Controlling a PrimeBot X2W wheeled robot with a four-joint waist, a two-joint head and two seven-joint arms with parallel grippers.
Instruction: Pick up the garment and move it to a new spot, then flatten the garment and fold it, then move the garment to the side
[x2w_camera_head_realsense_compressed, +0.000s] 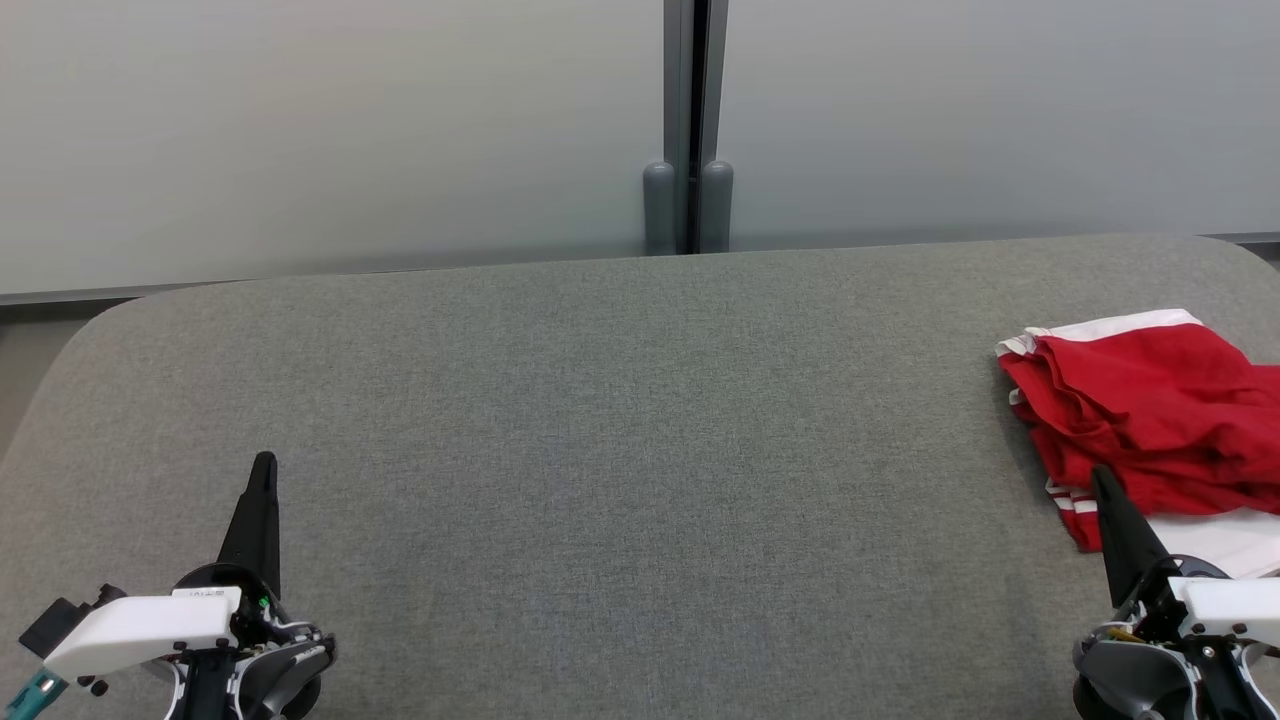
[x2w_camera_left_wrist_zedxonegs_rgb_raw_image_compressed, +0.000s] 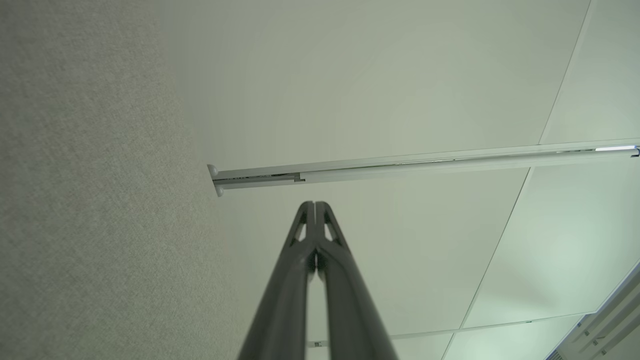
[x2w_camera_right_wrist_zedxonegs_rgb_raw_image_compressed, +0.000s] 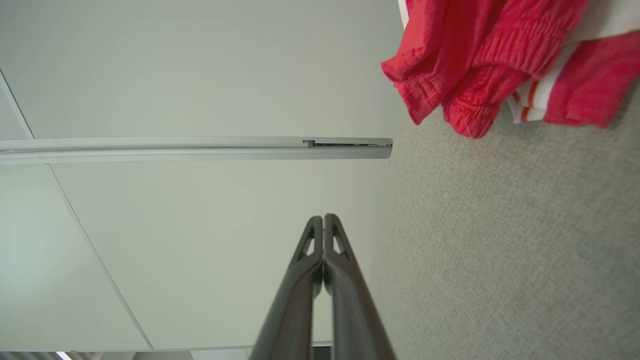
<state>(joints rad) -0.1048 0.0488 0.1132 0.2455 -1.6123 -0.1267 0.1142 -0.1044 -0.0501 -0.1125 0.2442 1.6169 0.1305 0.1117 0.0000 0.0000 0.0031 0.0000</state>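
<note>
A red garment (x2w_camera_head_realsense_compressed: 1150, 410) with white trim lies crumpled at the far right of the grey fabric surface (x2w_camera_head_realsense_compressed: 620, 420), partly cut off by the picture's edge. The right wrist view has the garment (x2w_camera_right_wrist_zedxonegs_rgb_raw_image_compressed: 480, 55) at its upper right. My right gripper (x2w_camera_head_realsense_compressed: 1100, 478) is shut with nothing in it, its tips just in front of the garment's near edge. In its own view the right gripper (x2w_camera_right_wrist_zedxonegs_rgb_raw_image_compressed: 324, 218) has both fingers pressed together. My left gripper (x2w_camera_head_realsense_compressed: 265, 462) stands shut and empty at the lower left, far from the garment. The left wrist view has the left gripper (x2w_camera_left_wrist_zedxonegs_rgb_raw_image_compressed: 314, 204) shut too.
Frosted wall panels (x2w_camera_head_realsense_compressed: 330, 130) rise behind the surface, joined by a dark post (x2w_camera_head_realsense_compressed: 690, 120) at the middle. The surface has rounded back corners. A strip of floor (x2w_camera_head_realsense_compressed: 25, 360) lies beyond its left edge.
</note>
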